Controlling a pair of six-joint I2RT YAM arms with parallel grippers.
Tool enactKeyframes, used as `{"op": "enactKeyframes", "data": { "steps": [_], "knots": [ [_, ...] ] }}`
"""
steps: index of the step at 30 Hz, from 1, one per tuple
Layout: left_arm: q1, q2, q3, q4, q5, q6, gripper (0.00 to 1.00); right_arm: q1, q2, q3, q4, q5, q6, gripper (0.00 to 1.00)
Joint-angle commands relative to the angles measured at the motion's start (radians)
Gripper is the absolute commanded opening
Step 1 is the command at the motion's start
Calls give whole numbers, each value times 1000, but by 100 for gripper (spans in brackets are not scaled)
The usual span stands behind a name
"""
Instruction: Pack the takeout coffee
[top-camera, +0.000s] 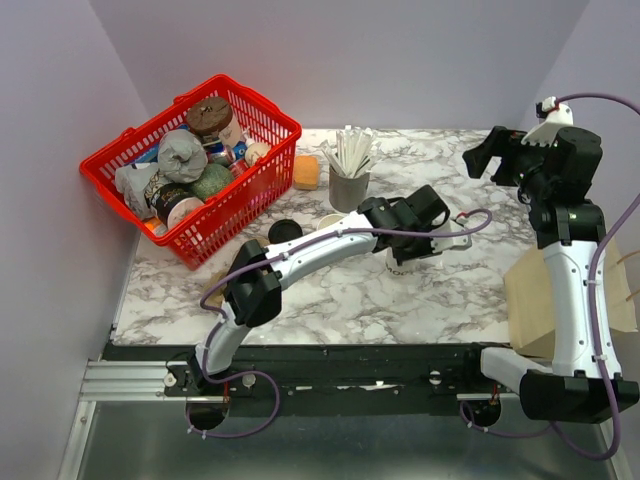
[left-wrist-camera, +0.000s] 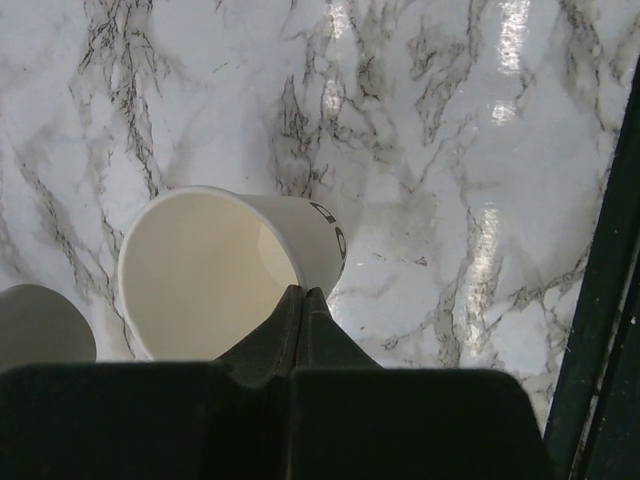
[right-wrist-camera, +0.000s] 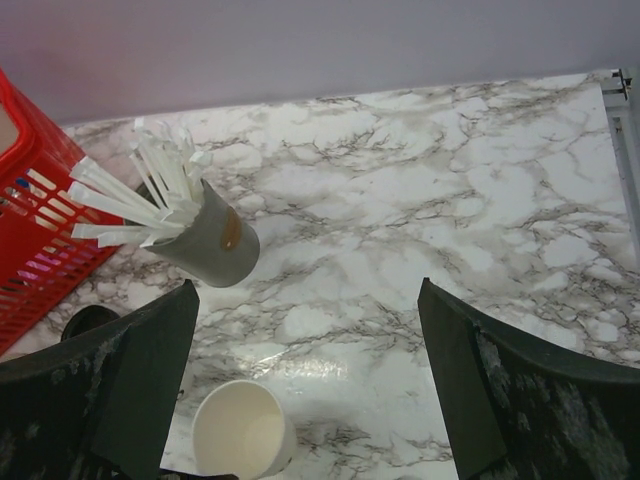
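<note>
Pinching the lidless paper cup (left-wrist-camera: 220, 270) at its rim about mid-bench, the left gripper (left-wrist-camera: 303, 296) is closed on a thin wall that I judge light, empty and easily crushed, so a gentle hold at the stiffer rolled rim suits. The right gripper (right-wrist-camera: 308, 300) hangs wide open at the far right. The cup's black lid (top-camera: 285, 230) lies apart near the red basket (top-camera: 190, 170) at the far left, and the glossy marble bench (top-camera: 350, 290) looks slick, with bare room on the near side.

Red basket (top-camera: 235, 207) heaped with packets, orange sponge (top-camera: 306, 171) just beside it, grey cup of white sticks (top-camera: 347, 188) — on marble table (top-camera: 400, 300)
</note>
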Motion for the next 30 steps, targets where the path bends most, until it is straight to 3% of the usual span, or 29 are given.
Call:
{"op": "enactKeyframes", "data": {
  "steps": [1, 16, 18, 22, 30],
  "knots": [
    [-6, 35, 41, 69, -113, -4, 0, -10, -42, -29, -10, 15, -20, 100],
    [-7, -30, -167, 178, -132, 3, 2, -19, -24, -51, -3, -5, -9, 100],
    [-6, -38, -170, 178, -133, -3, 8, -17, -18, -45, -3, -8, -10, 100],
    [-6, -76, -153, 167, -129, -17, 32, -18, -2, -23, -3, -11, -4, 100],
    [-3, -182, -120, 124, -141, 22, 52, -21, 48, 18, 2, -24, 9, 100]
  ]
}}
